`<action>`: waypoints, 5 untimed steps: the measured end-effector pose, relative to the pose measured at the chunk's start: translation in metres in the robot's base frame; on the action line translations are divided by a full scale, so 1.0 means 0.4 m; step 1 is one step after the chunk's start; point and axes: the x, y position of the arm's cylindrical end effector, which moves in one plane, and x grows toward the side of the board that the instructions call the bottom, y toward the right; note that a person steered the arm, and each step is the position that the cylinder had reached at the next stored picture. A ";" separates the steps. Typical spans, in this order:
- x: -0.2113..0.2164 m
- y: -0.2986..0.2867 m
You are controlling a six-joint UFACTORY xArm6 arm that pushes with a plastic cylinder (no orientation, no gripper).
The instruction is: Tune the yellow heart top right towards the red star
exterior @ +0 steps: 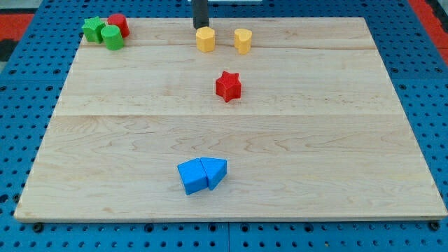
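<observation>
Nearest me, two blue blocks sit touching: a blue cube [191,176] and a blue triangle [215,171] on its right. Further up the wooden board [336,140], the red star [228,85] stands alone. Beyond it, the yellow heart [243,40] lies near the view's top, a yellow hexagon [205,39] just left of it. My tip [201,27] touches that hexagon's far edge; it's a bare rod, nothing to clench. Far left cluster a green star [92,29], green cylinder [112,37] and red cylinder [118,24].

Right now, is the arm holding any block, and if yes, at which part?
Nothing is held. My tip is a bare rod end at the top edge of the yellow hexagon block; contact cannot be told. The yellow heart stands apart on the view's right.
</observation>
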 end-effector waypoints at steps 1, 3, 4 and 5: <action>0.034 0.229; 0.091 0.447; 0.057 0.262; 0.118 0.361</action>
